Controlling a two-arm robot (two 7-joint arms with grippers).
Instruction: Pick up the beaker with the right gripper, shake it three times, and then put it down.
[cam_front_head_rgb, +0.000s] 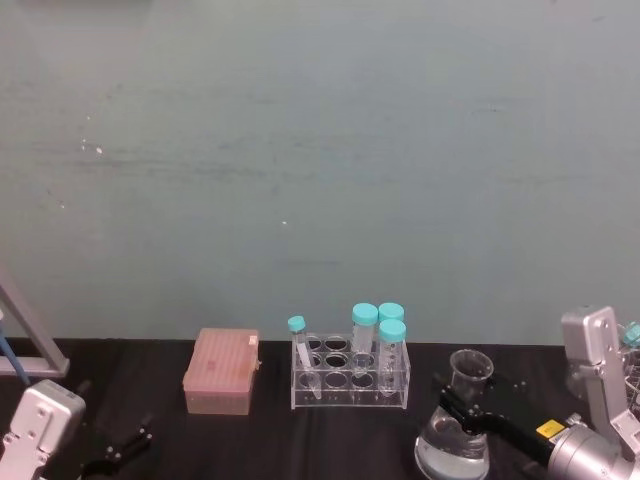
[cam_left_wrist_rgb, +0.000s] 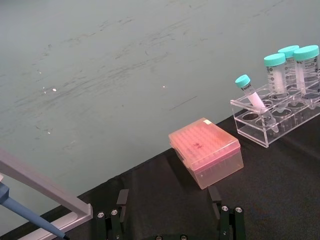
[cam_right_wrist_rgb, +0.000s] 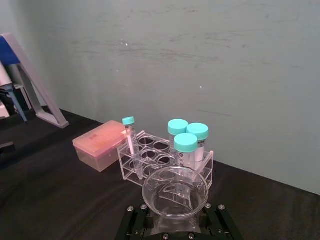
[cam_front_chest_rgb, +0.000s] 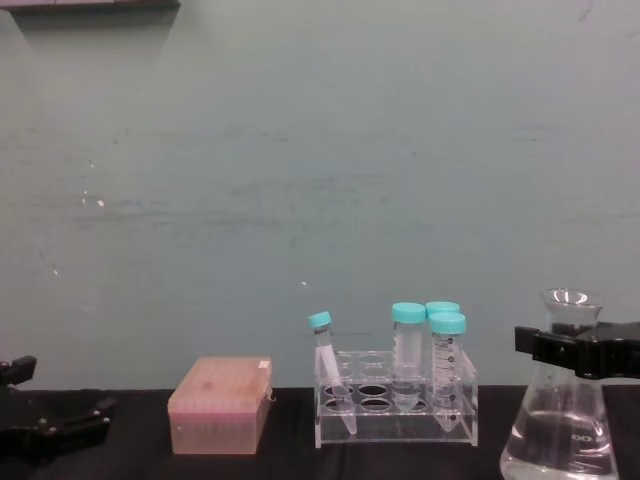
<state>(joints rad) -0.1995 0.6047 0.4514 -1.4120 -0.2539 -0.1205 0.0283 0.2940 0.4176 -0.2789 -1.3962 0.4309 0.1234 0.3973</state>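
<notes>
While the beaker (cam_front_chest_rgb: 557, 420) stands on the black table (cam_front_head_rgb: 340, 440), the right gripper (cam_front_chest_rgb: 578, 352) clasps its narrow neck just under the flared rim. Being glass and part-filled with clear liquid, it is likely fragile, slippery and bottom-heavy; the neck is the sound hold. Beyond the gripper stands the tube rack (cam_right_wrist_rgb: 165, 167). The left gripper (cam_left_wrist_rgb: 170, 212) rests spread apart, idle.

Both arms have silver-grey blocky wrist housings; the right pincer (cam_front_head_rgb: 462, 408) is black with a yellow label, the left pincer (cam_front_head_rgb: 120, 450) black.
</notes>
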